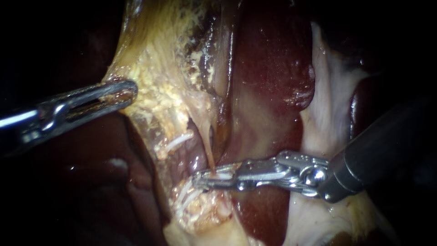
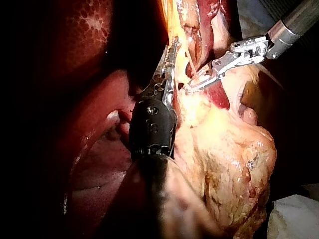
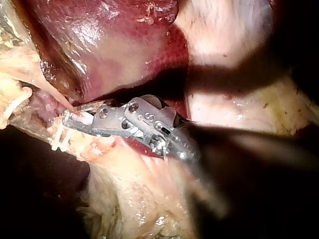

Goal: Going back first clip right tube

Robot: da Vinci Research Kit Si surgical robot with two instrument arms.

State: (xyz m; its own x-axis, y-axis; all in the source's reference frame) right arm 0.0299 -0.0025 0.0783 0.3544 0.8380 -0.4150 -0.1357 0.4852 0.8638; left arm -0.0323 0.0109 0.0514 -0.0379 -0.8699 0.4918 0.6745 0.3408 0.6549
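Endoscope view: at nine o'clock, our left instrument (image 1: 132, 90) clamps its jaws on yellowish tissue (image 1: 154, 68). Near six o'clock, our right instrument (image 1: 201, 179) grips a white clip (image 1: 223, 175) narrowly around the thin tube (image 1: 206, 136), beside the liver (image 1: 273, 59).

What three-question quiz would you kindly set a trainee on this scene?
1. True or false: the left instrument and the right instrument touch each other.
2. Multiple choice: the right instrument's tip sits at A) the thin tube, B) the left instrument's shaft, C) a needle.
3. Short answer: what do the left instrument's jaws hold?
Key: 1 false; 2 A; 3 pale yellowish tissue.
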